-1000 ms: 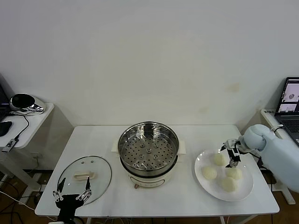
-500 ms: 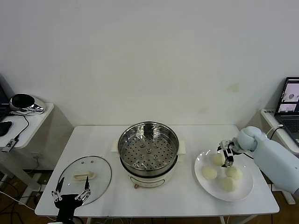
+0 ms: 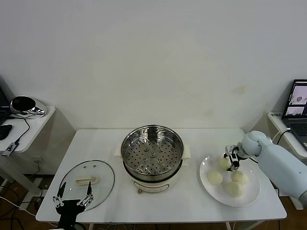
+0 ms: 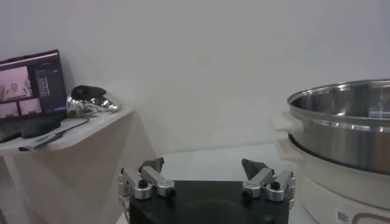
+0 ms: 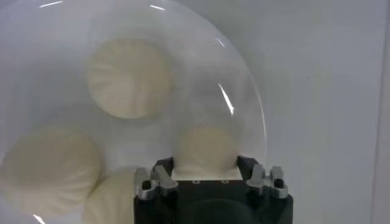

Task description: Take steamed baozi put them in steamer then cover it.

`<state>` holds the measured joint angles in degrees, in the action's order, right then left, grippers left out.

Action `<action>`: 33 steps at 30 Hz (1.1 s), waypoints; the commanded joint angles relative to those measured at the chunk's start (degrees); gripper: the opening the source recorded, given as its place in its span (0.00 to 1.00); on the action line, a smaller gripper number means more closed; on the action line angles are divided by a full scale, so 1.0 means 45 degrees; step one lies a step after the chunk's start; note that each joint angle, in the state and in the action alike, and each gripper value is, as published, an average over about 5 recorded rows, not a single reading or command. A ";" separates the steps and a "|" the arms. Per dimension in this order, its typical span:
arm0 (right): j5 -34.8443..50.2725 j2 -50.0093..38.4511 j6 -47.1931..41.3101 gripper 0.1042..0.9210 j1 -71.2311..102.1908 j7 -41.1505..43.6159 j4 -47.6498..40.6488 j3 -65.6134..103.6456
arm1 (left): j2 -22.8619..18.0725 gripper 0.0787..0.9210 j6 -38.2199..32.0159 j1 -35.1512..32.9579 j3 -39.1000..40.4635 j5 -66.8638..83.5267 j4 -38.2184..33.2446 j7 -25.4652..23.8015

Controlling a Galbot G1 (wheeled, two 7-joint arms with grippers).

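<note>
Several cream-white steamed baozi lie on a white plate (image 3: 250,195) at the table's right. My right gripper (image 3: 231,161) is down on the plate's far side, its fingers pressed against both sides of one baozi (image 5: 206,148), which still rests on the plate. The other baozi (image 5: 128,76) lie apart from it. In the middle of the table stands the steel steamer (image 3: 152,152), uncovered, its perforated tray bare. Flat on the table to the left lies the glass cover (image 3: 88,178). My left gripper (image 3: 74,194) hangs open at the cover's near edge, holding nothing.
A side table with a shiny helmet-like object (image 3: 26,105) stands to the left. A laptop (image 3: 297,103) sits on a stand at the right, close behind my right arm. The steamer's rim (image 4: 341,106) shows in the left wrist view.
My right gripper lowered a little to the far baozi and its fingers drew in onto it. The left arm has not moved.
</note>
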<state>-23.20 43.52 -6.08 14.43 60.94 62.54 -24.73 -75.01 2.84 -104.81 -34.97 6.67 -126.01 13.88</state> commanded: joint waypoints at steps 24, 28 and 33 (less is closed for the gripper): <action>0.7532 0.1239 0.1817 0.59 -1.1169 -0.0427 0.2916 -0.8726 | 0.0196 0.88 0.0049 0.0135 0.0330 0.0765 0.0180 -0.0034; 0.7638 0.3222 0.2921 0.59 -1.1819 -0.0738 0.2346 -0.9763 | 0.0223 0.88 0.0012 0.0131 0.0300 0.0802 0.0217 -0.0048; 0.7427 0.5331 0.3880 0.59 -1.1662 -0.1159 0.2004 -1.0578 | 0.0212 0.88 0.0014 0.0190 0.0234 0.0819 0.0146 -0.0049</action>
<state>5.69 52.66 4.06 -29.34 57.73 73.00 -61.51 -74.09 2.89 -103.88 -33.99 9.98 -125.28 13.68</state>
